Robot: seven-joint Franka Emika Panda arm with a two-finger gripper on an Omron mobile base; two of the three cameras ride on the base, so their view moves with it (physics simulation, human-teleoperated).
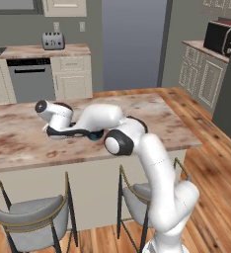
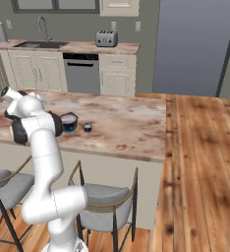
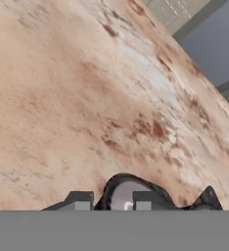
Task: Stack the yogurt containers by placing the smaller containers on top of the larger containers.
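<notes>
Two yogurt tubs. Medium tub (image 2: 69, 121): dark blue, pale rim, teal base, upright on the island counter (image 2: 127, 123) near its front edge, just beside the arm's elbow. Tiny tub (image 2: 88, 127): same colours, upright, just beside the medium one on the side away from the arm, apart from it. Third tub (image 3: 127, 193): dark wall, pale grey inside, seen between the finger tips over the counter top; size unclear.
</notes>
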